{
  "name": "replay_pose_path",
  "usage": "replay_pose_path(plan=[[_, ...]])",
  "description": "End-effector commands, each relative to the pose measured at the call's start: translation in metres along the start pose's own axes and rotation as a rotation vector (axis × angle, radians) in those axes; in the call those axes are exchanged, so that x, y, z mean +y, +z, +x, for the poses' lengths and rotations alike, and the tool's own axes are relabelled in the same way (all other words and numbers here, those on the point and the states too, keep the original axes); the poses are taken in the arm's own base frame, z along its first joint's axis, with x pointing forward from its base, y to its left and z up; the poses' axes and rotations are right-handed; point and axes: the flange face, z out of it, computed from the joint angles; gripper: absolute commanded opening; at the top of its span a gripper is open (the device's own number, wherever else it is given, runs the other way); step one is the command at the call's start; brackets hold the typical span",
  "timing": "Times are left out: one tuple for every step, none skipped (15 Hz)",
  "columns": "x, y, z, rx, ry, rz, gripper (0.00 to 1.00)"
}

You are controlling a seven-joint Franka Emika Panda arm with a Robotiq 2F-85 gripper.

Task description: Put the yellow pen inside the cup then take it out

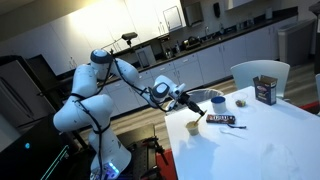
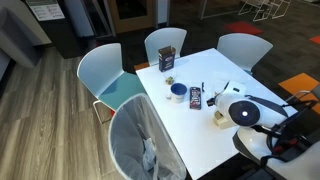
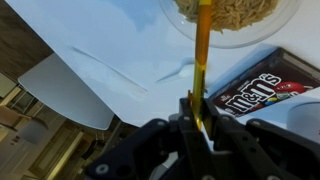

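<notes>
In the wrist view my gripper [image 3: 200, 118] is shut on the yellow pen [image 3: 201, 60], which runs straight out from the jaws. The pen's far end reaches over the mouth of the cream cup [image 3: 255, 38]; I cannot tell how deep it sits. In both exterior views the gripper [image 1: 188, 100] [image 2: 240, 112] hangs just above the cup [image 1: 195, 126] [image 2: 218, 119], near the corner of the white table [image 1: 270, 140] [image 2: 185, 130]. The pen shows as a thin stick in the first of those views.
An M&M's candy bar [image 3: 262, 88] [image 1: 222, 119] [image 2: 195, 97] lies next to the cup. A blue-and-white vessel [image 1: 216, 101] [image 2: 177, 92] and a dark box [image 1: 265, 90] [image 2: 167, 60] stand farther along. A dark pen [image 1: 235, 127] lies near the bar. White chairs [image 2: 100, 70] ring the table.
</notes>
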Motion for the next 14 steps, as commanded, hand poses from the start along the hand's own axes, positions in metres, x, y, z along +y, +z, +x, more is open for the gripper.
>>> replay_pose_path(plan=[[-0.003,-0.001,0.005,0.081,-0.013,0.009,0.04],[-0.006,0.000,0.006,0.101,-0.018,0.020,0.04],[-0.008,0.000,0.007,0.120,-0.021,0.035,0.04],[-0.011,0.001,0.007,0.132,-0.024,0.049,0.04],[-0.013,-0.001,0.006,0.139,-0.028,0.070,0.04],[-0.016,-0.002,0.005,0.145,-0.036,0.086,0.04],[-0.018,-0.004,0.003,0.142,-0.048,0.108,0.04],[-0.021,-0.006,0.002,0.144,-0.065,0.128,0.04],[-0.023,-0.009,-0.001,0.141,-0.085,0.146,0.04],[-0.025,-0.010,-0.004,0.140,-0.108,0.160,0.04],[-0.025,-0.011,-0.007,0.136,-0.131,0.168,0.04],[-0.025,-0.011,-0.009,0.132,-0.148,0.166,0.04],[-0.024,-0.011,-0.012,0.127,-0.162,0.165,0.04],[-0.022,-0.010,-0.013,0.125,-0.173,0.156,0.04]])
